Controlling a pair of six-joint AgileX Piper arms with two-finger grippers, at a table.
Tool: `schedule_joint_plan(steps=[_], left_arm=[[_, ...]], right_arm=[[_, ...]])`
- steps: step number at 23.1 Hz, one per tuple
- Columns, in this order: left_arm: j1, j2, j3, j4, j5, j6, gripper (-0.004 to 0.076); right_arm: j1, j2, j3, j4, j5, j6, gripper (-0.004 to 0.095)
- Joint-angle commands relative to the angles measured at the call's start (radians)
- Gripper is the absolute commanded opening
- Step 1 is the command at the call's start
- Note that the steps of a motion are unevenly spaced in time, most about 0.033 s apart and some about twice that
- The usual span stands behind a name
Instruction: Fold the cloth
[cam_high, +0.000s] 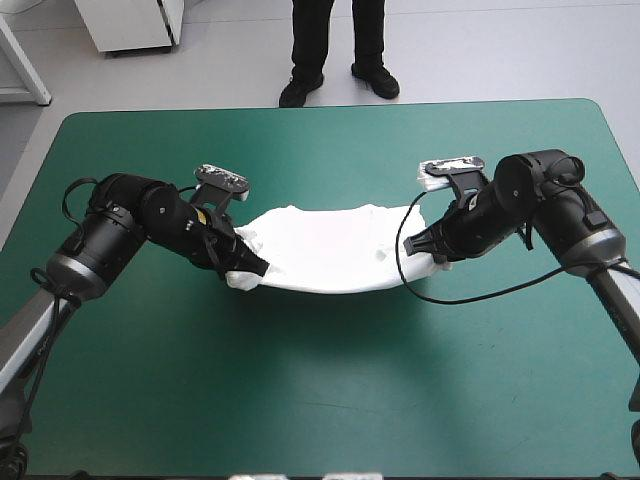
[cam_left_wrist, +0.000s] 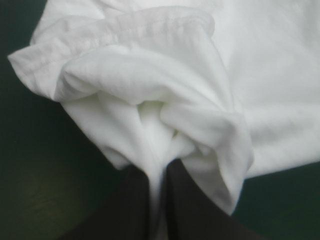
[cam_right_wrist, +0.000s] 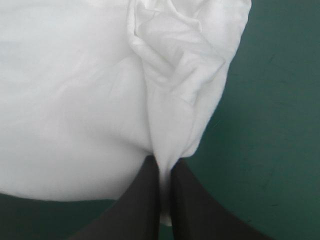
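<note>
The white T-shirt (cam_high: 325, 248) hangs stretched between my two grippers over the middle of the teal-green table, sagging in a shallow curve. My left gripper (cam_high: 243, 270) is shut on the T-shirt's left end, where the cloth bunches into thick folds (cam_left_wrist: 150, 115) ahead of the black fingers (cam_left_wrist: 132, 205). My right gripper (cam_high: 428, 250) is shut on the right end; a pinched ridge of cloth (cam_right_wrist: 172, 75) rises from between its fingers (cam_right_wrist: 190, 200). In both wrist views the T-shirt (cam_right_wrist: 65, 100) spreads as a white field beside the gripper.
Teal-green cover (cam_high: 320, 400) lies bare on the near half of the table and along both sides (cam_right_wrist: 270, 125). The far table edge (cam_high: 330, 108) runs behind the arms.
</note>
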Motion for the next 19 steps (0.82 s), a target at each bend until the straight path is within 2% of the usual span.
schedule_joint_plan(steps=[1,8,11,15,19], left_arm=[[-0.004,-0.038,-0.065,0.025,-0.062,-0.017,-0.0010],[-0.004,-0.036,-0.072,0.135,-0.196,-0.065,-0.0010],[-0.004,-0.023,-0.072,0.199,-0.292,-0.072,-0.0010],[0.015,0.067,-0.072,0.241,-0.358,-0.091,-0.0010],[0.055,0.156,-0.072,0.242,-0.420,-0.091,-0.0010]], right_arm=[[-0.002,-0.039,-0.041,-0.002,-0.081,0.013,-0.0013],[-0.006,-0.026,-0.041,-0.050,-0.300,0.035,-0.0013],[-0.006,0.024,-0.041,-0.076,-0.395,0.057,-0.0013],[-0.006,0.109,-0.041,-0.087,-0.555,0.064,-0.0013],[-0.006,0.184,-0.041,-0.089,-0.632,0.064,-0.0013]])
